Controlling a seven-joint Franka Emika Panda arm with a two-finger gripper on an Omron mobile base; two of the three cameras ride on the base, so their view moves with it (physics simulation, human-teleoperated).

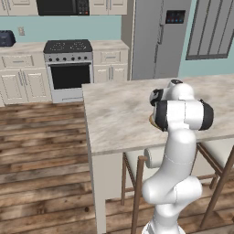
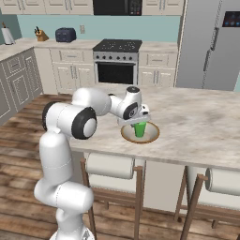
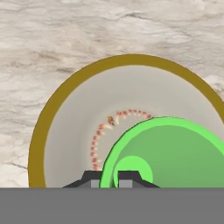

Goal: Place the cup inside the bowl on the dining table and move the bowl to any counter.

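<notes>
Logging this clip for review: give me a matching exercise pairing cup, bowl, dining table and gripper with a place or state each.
Column one:
1. cup
2. bowl
3. dining table
4. gripper

Column two:
A. jaws shut on the cup's rim
B. rests on the table near its front edge
C. upright, over the bowl
D. stools tucked under it

Pairs: 1-C, 2-B, 3-D, 4-A

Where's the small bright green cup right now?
The small bright green cup stands upright inside the wide tan-rimmed bowl on the beige marbled dining table, near its front edge, with the gripper shut on its rim.
</notes>
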